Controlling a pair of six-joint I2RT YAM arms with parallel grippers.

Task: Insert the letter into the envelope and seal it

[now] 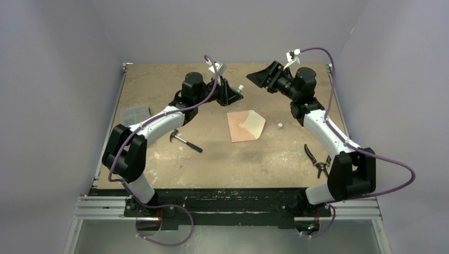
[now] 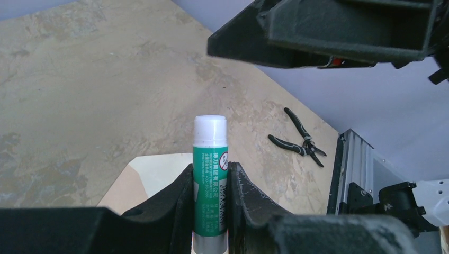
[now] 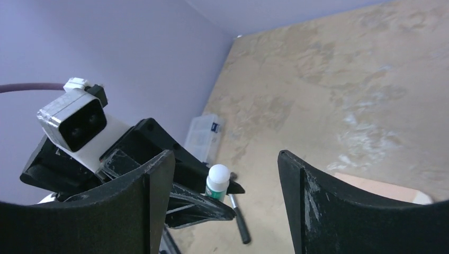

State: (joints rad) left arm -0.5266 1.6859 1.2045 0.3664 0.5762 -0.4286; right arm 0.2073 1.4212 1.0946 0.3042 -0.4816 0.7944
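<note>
On the desk (image 1: pixel 159 84), the envelope (image 1: pixel 239 129) lies open below the hands. The left hand (image 2: pixel 210 168) holds the glue stick (image 2: pixel 210 153); the right hand (image 3: pixel 225 153) is wide. Rub the flap (image 1: pixel 256 125) softly.

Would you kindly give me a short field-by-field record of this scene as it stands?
Left pincer: shut on green-labelled glue stick with white top
Right pincer: open, empty, facing the stick
Envelope: salmon-pink paper envelope, flat mid-table, pale cream flap open
Letter: not separately visible
Elsewhere on brown table: black-handled hammer, black pliers, clear plastic box
</note>
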